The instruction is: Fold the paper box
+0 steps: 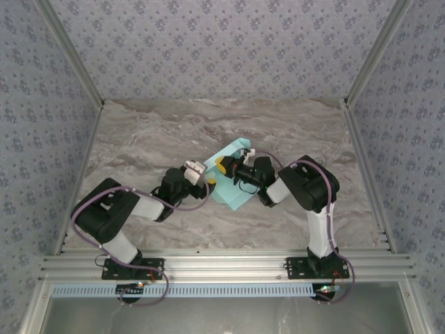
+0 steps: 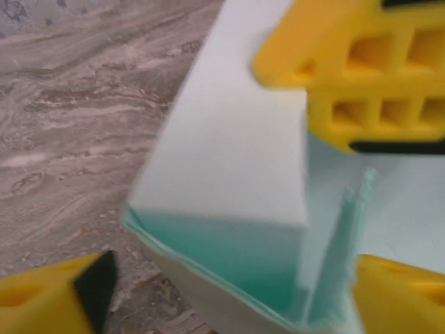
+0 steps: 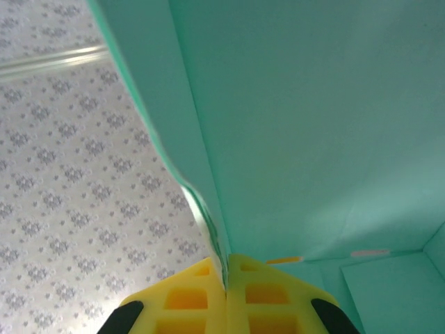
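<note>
Right claw [image 3: 226, 282] is clenched on a raised panel edge of the paper box [image 3: 313, 125], its pads shut flat with the thin card pinched between them, evidently to hold that wall upright as an anchor while the other side is worked. Left claw [image 2: 229, 299] is released, its fingers [image 2: 49, 299] spread at 7 and 5 o'clock of its own view with a folded aqua corner standing between them, judged placed to catch the neighbouring flap. Seen from above, the box sits at the middle of the table [image 1: 139, 139], with the right arm entering from 3 o'clock and the left from 8 o'clock.
</note>
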Controlling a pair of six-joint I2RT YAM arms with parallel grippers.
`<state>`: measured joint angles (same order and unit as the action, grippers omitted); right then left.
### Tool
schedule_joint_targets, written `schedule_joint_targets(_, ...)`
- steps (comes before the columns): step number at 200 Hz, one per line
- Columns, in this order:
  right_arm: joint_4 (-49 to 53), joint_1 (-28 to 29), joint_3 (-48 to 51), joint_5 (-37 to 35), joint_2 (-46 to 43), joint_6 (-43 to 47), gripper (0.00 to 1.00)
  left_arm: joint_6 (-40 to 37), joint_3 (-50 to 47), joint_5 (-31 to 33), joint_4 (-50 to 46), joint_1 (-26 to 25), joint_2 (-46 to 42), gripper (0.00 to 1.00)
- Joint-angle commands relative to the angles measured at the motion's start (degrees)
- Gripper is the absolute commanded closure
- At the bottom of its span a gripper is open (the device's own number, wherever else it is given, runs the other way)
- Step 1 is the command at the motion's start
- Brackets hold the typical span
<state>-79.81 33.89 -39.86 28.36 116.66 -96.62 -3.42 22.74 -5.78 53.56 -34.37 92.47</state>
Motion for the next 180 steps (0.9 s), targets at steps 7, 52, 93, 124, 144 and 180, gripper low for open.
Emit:
schedule_joint_targets(7,1.8,-0.2,0.9,5.0,0.1,0.1,1.0,-0.7,-2.3,-6.4,5.4,0.3,-4.3,0.01)
schedule_joint_targets(52,2.6,-0.7,0.4,7.4,-0.3,0.8,1.0,0.1,-5.2,-11.2,8.3,0.6,-3.9,0.01)
schedule_joint_targets(93,2.6,-1.5,0.9,10.1,-0.5,1.2,1.0,-3.2,-7.6,-12.1,4.7,1.1,-7.8,0.01)
schedule_joint_targets(124,2.7,-1.4,0.9,10.4,-0.3,1.4,1.0,-4.8,-6.9,-13.4,3.3,1.5,-7.9,0.04)
schedule_joint_targets(144,3.0,-1.2,0.7,10.2,-0.5,1.3,1.0,-4.6,-5.5,-14.4,3.8,1.6,-5.6,0.15)
schedule_joint_targets(180,3.3,-0.5,0.3,9.9,-1.0,1.0,1.0,-2.6,-3.1,-14.6,7.0,1.4,-0.3,0.29)
